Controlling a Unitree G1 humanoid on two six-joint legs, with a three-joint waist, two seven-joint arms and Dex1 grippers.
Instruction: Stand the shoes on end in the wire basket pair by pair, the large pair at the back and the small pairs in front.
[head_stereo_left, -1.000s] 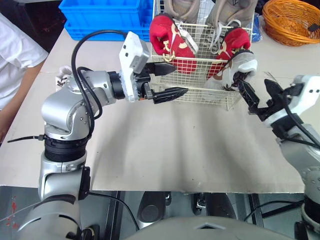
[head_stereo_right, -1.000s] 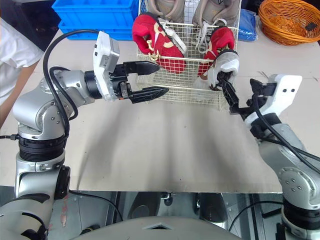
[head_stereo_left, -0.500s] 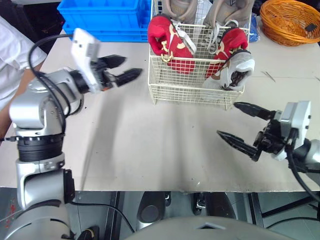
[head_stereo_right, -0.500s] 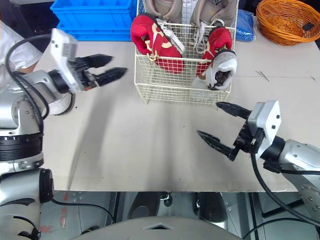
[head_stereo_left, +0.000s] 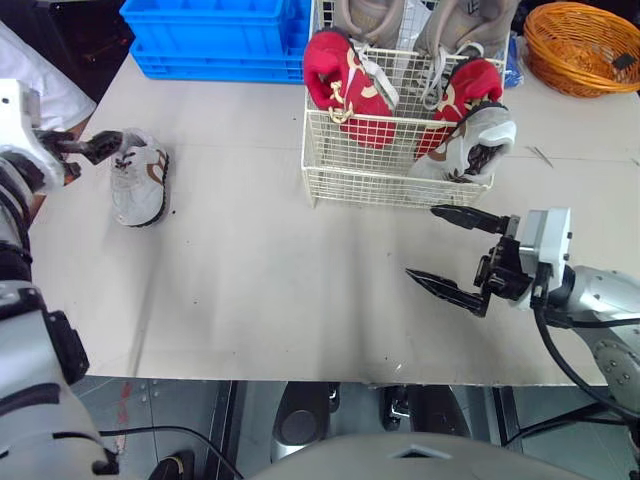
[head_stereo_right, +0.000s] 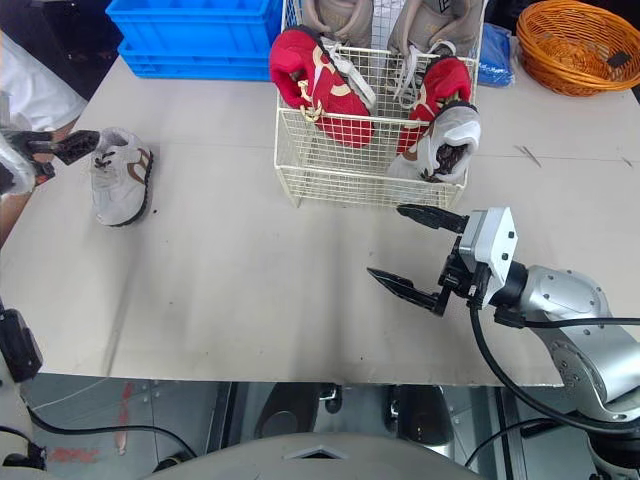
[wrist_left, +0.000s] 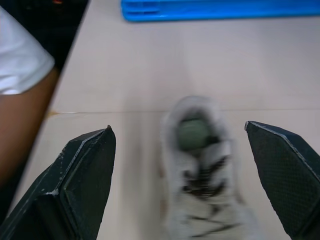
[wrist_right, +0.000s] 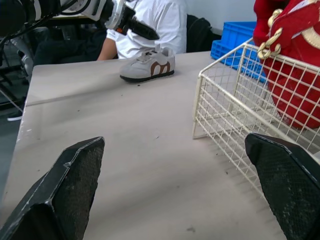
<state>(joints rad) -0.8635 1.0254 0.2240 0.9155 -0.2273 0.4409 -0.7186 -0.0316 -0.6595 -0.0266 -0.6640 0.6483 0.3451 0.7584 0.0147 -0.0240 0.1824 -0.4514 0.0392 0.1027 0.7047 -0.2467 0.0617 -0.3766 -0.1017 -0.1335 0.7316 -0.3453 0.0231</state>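
**Lone sneaker out on the table, left gripper lining up on it**

Nearest us, the right gripper (head_stereo_left: 422, 241) hangs over the bare matte table (head_stereo_left: 280, 300), jaws gaping, holding nothing. Out left, the left gripper (wrist_left: 178, 127) has its jaws spread wide and empty, aimed at the white-and-brown sneaker (head_stereo_left: 138, 180) lying flat just beside it. The upper looks soft, so I'd pinch the firmer sides, low, ready to tip it on end. Beyond, the stiff wire basket (head_stereo_left: 380, 186) holds a white shoe (head_stereo_left: 470, 145) front right, plush red shoes (head_stereo_left: 345, 85), and the large beige pair (head_stereo_left: 365, 15) behind.
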